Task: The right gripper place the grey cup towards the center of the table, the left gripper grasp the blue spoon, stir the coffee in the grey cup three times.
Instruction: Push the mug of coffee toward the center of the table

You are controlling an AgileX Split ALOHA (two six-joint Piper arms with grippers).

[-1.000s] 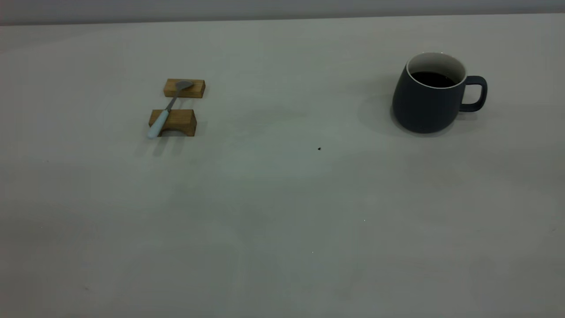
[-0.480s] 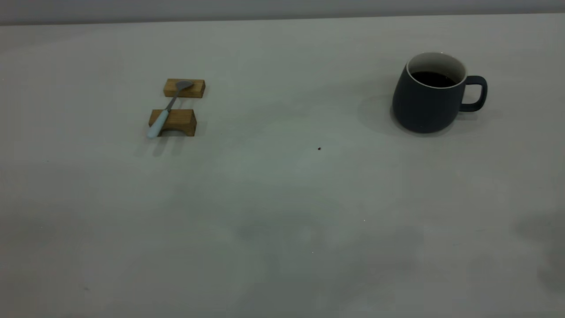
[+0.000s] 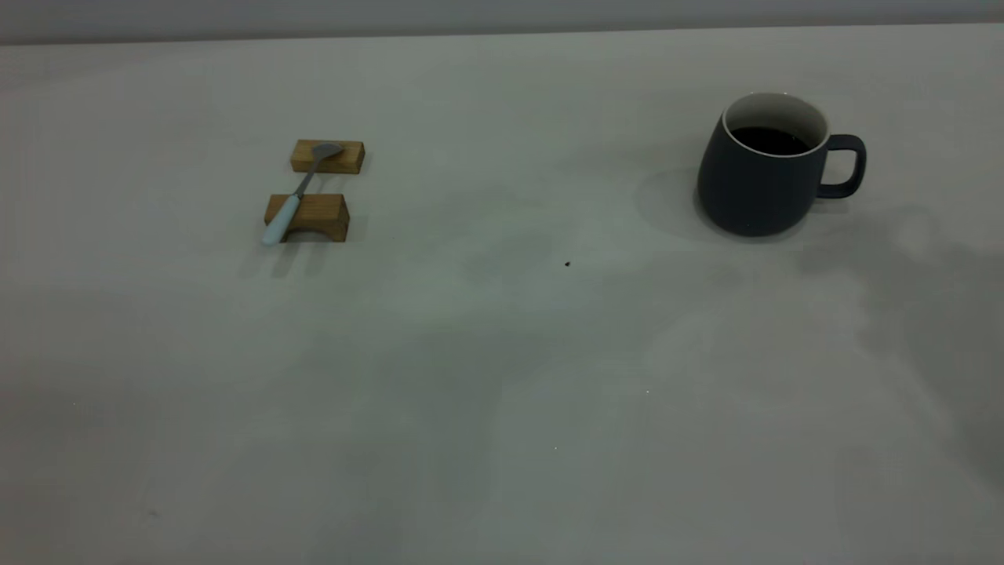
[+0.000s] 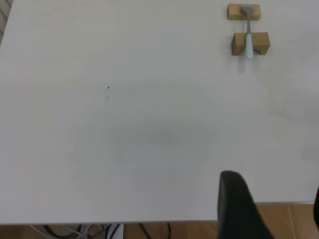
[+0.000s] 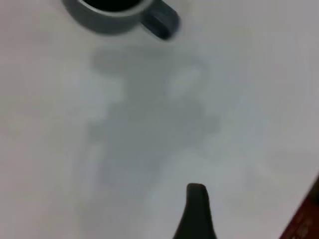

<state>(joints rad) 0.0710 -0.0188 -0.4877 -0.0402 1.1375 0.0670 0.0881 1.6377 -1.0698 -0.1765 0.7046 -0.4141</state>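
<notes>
Spreading across the table (image 3: 502,377) on the handle side of the grey cup (image 3: 759,176) is a broad soft shadow that was only a faint patch at the table's corner half a second ago and absent a second ago. Likely reading: the right arm is moving in overhead toward the cup, so the first step, shifting the cup to the centre, is only starting.

Left of the cup, well apart: the blue spoon (image 3: 282,217) lies untouched across two brown wooden blocks (image 3: 308,217), bowl on the farther block, pale handle overhanging the nearer one. Same position in all three exterior frames.

The left gripper (image 4: 271,209) is out of the exterior view; its wrist camera shows one dark finger (image 4: 239,206) at the table's near edge, well apart from the spoon (image 4: 248,44). Spread or pressed together: cannot tell.

Between spoon and cup: a tiny dark speck (image 3: 567,264) on bare surface. Nothing stands in the cup's path to the centre.

The cup stands upright, coffee (image 3: 773,140) dark below the white rim, handle turned away from the spoon.

The right gripper (image 5: 197,214) shows a single dark finger in its wrist view, well above and away from the cup (image 5: 122,12), not touching. Finger spacing: cannot tell.

Risk judged: the cup is full enough to slop if moved abruptly.
</notes>
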